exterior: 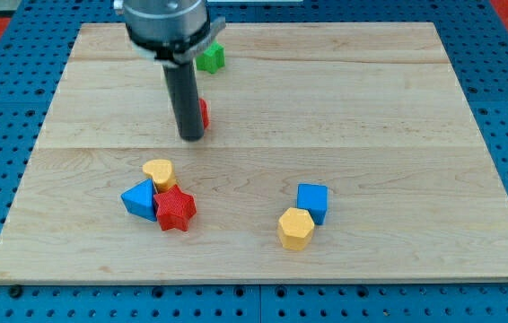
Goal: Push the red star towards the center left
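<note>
While my tip (190,137) rests on the wooden board (398,108), it sits up and a little to the view's right of the red star (175,209), well apart from it. It is only a plain dark rod, so it has no fingers and holds nothing. Just behind the rod a small red block (204,113) peeks out, mostly hidden, so its shape is hard to tell. Toward the view's bottom left, the red star touches a blue triangle block (139,198) on its left and a yellow heart block (158,172) just above it. A green block (210,59) sits near the view's top. On the view's right, a blue cube (312,201) touches a yellow hexagon block (295,228). No writing shows on any block.
</note>
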Robot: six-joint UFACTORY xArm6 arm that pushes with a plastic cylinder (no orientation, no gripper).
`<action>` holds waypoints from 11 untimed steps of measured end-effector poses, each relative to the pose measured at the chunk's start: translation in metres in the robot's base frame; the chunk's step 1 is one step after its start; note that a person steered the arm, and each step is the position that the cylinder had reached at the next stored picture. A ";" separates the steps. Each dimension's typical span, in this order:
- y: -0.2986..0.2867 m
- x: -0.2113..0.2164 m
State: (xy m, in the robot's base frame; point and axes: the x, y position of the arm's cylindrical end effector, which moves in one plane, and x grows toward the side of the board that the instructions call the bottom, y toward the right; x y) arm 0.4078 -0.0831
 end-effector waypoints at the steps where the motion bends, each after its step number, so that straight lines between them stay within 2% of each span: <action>1: 0.015 -0.031; 2: 0.016 -0.069; 3: 0.038 -0.079; 4: 0.068 -0.010; 5: 0.071 0.056; 7: 0.081 0.130; 10: -0.021 0.180; 11: -0.044 0.163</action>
State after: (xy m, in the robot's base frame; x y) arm 0.5704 -0.1274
